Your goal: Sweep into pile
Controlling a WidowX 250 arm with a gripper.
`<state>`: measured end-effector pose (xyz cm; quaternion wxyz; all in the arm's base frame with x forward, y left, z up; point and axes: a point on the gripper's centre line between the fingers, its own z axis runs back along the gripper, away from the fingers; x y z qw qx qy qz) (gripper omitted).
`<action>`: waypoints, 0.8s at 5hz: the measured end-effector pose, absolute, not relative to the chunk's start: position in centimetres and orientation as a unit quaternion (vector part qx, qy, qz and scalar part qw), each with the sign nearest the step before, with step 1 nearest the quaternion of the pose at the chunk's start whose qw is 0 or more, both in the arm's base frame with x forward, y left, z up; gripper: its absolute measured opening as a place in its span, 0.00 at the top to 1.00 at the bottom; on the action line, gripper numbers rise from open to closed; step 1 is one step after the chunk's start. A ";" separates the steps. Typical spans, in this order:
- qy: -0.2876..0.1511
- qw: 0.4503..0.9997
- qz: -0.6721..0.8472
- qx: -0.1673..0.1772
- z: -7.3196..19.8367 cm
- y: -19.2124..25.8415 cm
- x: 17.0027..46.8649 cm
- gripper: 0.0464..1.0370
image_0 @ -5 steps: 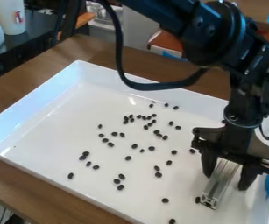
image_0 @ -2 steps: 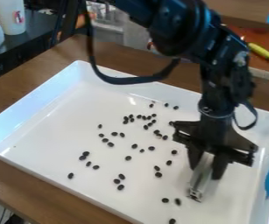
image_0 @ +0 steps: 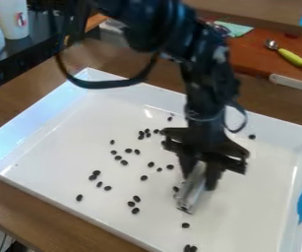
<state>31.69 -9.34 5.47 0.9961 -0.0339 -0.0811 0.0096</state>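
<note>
From here I can see the black gripper (image_0: 201, 176) hanging down inside the white tray (image_0: 61, 117), its fingers closed on a short silver metal bar (image_0: 191, 191) that slants down to the tray's floor. Small dark beans (image_0: 124, 163) lie scattered mostly on the mug's (image_0: 15, 20) side of the bar, a few close beside it, and a lone one sits near the tray's far wall.

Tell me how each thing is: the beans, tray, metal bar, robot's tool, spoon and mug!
Dark beans: scattered, some bunched, not in one pile.
Tray: flat on the table, open side up.
Metal bar: held, slanting.
Tool: closed on the bar.
Spoon: lying down behind the tray.
Mug: standing upright.
</note>
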 end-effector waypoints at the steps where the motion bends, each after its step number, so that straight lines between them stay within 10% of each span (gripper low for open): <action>1: -0.077 0.996 0.010 -0.033 5.3 -6.8 31.5 0.66; 4: -0.058 0.998 0.025 -0.029 5.1 2.6 30.4 0.66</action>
